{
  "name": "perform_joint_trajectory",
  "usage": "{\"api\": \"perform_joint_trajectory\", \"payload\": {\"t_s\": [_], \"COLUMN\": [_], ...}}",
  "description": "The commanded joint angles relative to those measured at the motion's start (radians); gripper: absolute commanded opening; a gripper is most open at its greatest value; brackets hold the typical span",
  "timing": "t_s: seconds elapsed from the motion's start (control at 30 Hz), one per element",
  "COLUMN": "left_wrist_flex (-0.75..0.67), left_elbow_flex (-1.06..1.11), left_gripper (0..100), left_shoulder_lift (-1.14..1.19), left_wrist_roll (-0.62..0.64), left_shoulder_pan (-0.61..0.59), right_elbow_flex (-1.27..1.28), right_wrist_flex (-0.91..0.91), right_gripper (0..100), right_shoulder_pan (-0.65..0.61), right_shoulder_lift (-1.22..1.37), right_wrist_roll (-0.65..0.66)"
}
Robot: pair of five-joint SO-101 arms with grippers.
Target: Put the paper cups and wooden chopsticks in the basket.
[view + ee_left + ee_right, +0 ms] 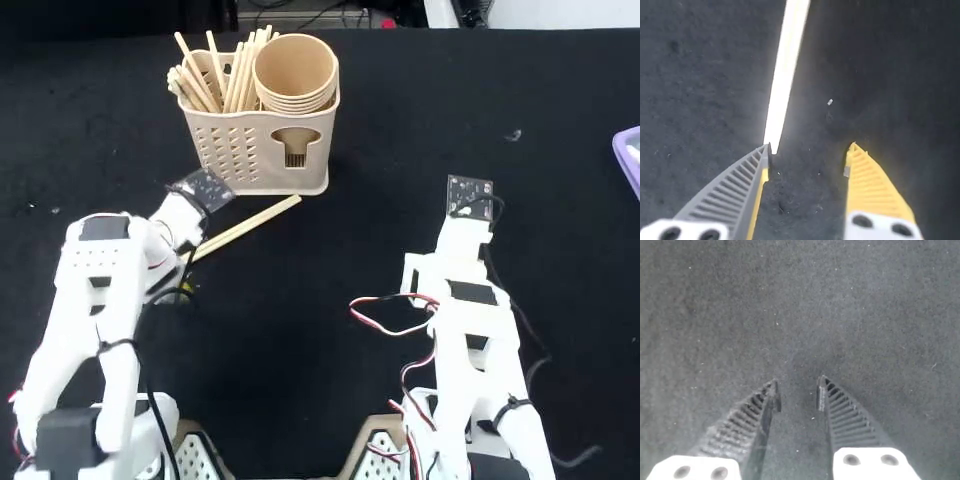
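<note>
The stack of paper cups (295,72) sits nested inside the basket (262,150), filling one end of it. A bundle of wooden chopsticks (215,75) stands in the other end, the tips fanning out above the rim. The basket rests on the black surface (400,130), just beyond the left jaws and well off to one side of the right jaws.

One loose pair of chopsticks, side by side, lies flat on the surface in front of the basket, outside it. Its far end points toward the basket's front corner, and its near end runs in under the wrist of the left arm (100,300). In the left wrist view the pair of chopsticks stretches straight away from the left jaws. Its near end comes right up against the tip of the grey jaw, and the yellow jaw stands apart on the other side. The left jaws are therefore spread, with bare surface between them, and they pinch nothing. The chopsticks lie at the edge of the gap rather than in its middle.

The right arm (470,320) stands farther from the basket, its jaws pointing down at bare surface. The right jaws are parted a little, a narrower gap than the left pair's, and nothing sits between them.

A purple object (628,155) shows at the edge of the surface, on the side of the right jaws away from the basket.
</note>
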Motion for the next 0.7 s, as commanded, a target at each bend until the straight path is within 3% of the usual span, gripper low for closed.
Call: {"api": "perform_joint_trajectory", "payload": {"t_s": [0.0, 0.17, 0.67], "left_wrist_flex": [-0.026, -0.109, -0.104], "left_elbow_flex": [-0.062, -0.088, -0.288], "left_gripper": [25, 25, 25], "left_shoulder_lift": [0.035, 0.141, 0.414], "left_wrist_roll": [-0.055, -0.06, -0.06], "left_shoulder_pan": [-0.022, -0.042, -0.044], "right_elbow_flex": [-0.004, -0.004, -0.002], "right_wrist_flex": [-0.02, -0.02, -0.02], "right_gripper": [12.8, 12.8, 12.8], "right_shoulder_pan": [-0.011, -0.009, -0.009], "right_shoulder_lift": [-0.022, -0.022, -0.022], "right_wrist_roll": [0.002, 0.002, 0.002]}}
